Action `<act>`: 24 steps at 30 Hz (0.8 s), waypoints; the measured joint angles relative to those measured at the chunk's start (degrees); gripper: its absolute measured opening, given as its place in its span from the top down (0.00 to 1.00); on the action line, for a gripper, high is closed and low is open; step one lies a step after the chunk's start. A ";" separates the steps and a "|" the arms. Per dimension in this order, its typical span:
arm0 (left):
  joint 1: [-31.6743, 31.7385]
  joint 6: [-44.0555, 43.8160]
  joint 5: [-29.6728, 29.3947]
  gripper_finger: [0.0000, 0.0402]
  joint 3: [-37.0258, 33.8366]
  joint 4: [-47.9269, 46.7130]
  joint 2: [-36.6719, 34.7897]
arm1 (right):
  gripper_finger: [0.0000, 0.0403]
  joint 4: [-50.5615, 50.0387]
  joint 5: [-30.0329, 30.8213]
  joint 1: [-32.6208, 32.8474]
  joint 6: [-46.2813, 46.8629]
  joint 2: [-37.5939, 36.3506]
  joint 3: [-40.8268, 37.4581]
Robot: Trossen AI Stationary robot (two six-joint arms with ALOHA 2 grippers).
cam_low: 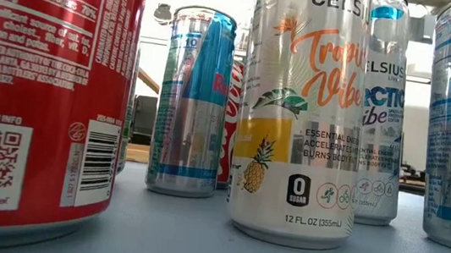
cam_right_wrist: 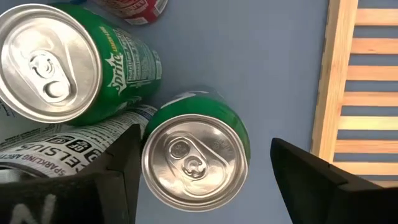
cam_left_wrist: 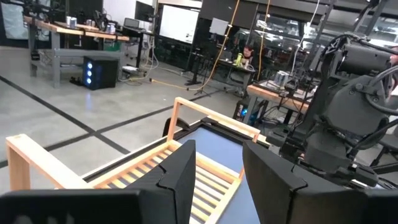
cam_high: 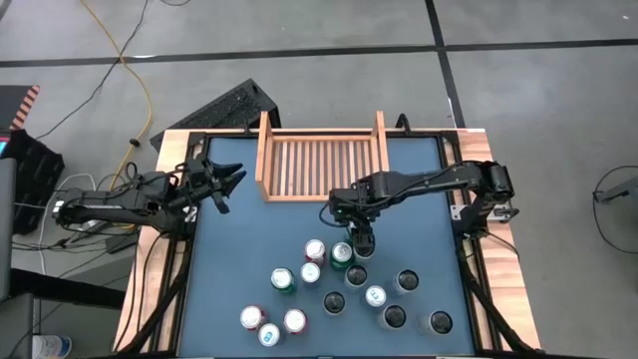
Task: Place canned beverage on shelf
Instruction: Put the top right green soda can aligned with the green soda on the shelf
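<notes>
From above, the right tool [cam_high: 361, 242] hangs over a green can [cam_high: 362, 246] just in front of the empty shelf [cam_high: 321, 165]; the left tool [cam_high: 227, 182] waits at the bench's left edge, fingers slightly apart. At bench height — only crowded cans show. On the right wrist, the jaws stand wide, flanking the green can without touching.

Right hand [cam_high: 362, 246] pointing down over table centre, fingers spread wide — left hand [cam_high: 227, 185] parked, fingers partly apart.
</notes>
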 joint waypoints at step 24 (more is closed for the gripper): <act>-0.02 0.59 0.09 0.70 0.00 -0.06 -0.02 | 0.96 -0.42 0.13 -1.26 -3.71 0.04 2.12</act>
